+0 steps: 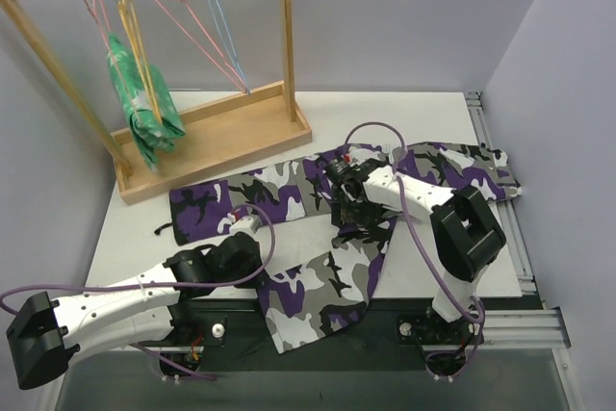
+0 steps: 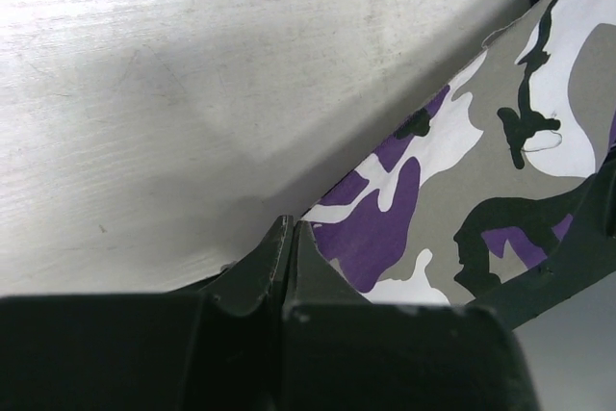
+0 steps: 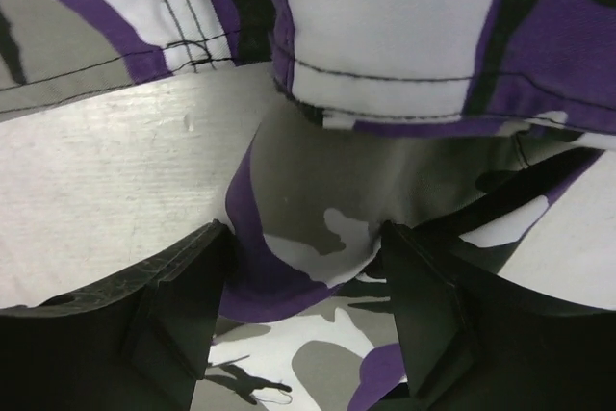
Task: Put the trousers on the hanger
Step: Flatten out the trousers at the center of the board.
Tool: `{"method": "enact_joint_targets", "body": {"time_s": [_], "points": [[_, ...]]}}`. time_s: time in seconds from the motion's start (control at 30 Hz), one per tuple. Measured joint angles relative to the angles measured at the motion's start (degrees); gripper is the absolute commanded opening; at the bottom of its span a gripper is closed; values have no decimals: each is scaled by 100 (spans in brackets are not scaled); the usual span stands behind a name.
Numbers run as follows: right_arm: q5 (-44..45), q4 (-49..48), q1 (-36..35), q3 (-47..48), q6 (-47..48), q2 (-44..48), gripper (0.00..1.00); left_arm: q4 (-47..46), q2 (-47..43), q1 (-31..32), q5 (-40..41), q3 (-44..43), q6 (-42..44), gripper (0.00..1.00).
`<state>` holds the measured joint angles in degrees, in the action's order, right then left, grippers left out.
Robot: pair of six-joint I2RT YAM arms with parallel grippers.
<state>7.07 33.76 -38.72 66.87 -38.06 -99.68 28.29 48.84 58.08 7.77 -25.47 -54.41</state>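
Note:
The camouflage trousers (image 1: 279,190) lie spread across the white table, one leg running to the near edge. The yellow hanger (image 1: 138,40) hangs on the wooden rack's rail at the back left. My left gripper (image 1: 248,225) is shut on the edge of a trouser leg (image 2: 481,170), low over the table; its tips (image 2: 289,225) are pressed together. My right gripper (image 1: 348,218) is open over the crotch area. In the right wrist view it (image 3: 305,238) straddles a raised fold of the trousers (image 3: 318,190), with the cloth between the fingers (image 3: 192,286).
A wooden rack (image 1: 231,137) stands at the back left with pink hangers (image 1: 192,26), a blue hanger (image 1: 219,7) and a green-and-white garment (image 1: 144,103). A metal rail (image 1: 510,228) runs along the table's right edge. Bare table (image 2: 192,93) lies left of the trousers.

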Motion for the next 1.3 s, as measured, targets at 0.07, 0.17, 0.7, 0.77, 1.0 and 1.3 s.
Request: {"method": "enact_joint_targets", "body": {"time_s": [0.07,0.17,0.7,0.77,1.0,1.3], "points": [[2,-9,4,11,68,-155,33,35,0,0,79,-2,-4,0],[-17,-2,11,52,173,-225,0,151,-4,9,260,-24,-31,0],[-341,251,890,817,376,1115,0,2055,-986,-1521,3189,-2610,866,0],[-328,197,942,673,363,1519,0,2258,-1397,-1565,3373,-2643,907,30],[-339,157,898,-852,275,2151,0,3558,-2439,-1580,3451,-2470,151,64],[-354,-39,824,-1770,50,2131,0,3578,-1543,-1585,3010,-2022,-245,80]]}}
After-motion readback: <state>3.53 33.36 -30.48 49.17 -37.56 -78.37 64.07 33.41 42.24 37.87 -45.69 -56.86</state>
